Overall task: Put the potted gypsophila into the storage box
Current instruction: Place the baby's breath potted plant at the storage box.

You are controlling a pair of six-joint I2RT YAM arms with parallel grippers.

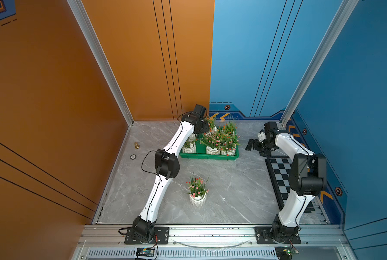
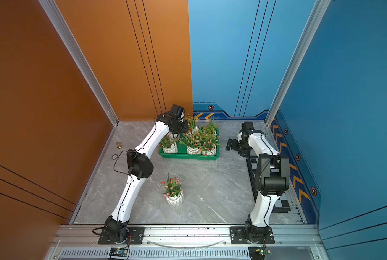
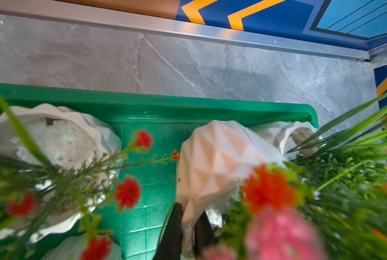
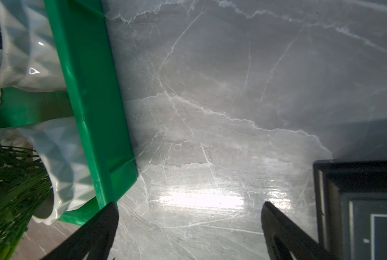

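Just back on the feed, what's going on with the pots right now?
The left gripper is over the tray, jaws shut on the rim of a pot near the tray's far side; whether it is set down yet is unclear. Other pots already stand in the tray. One last pot stands alone on the table. The right gripper hovers beside the tray, jaws wide open and empty, near the checkered board.
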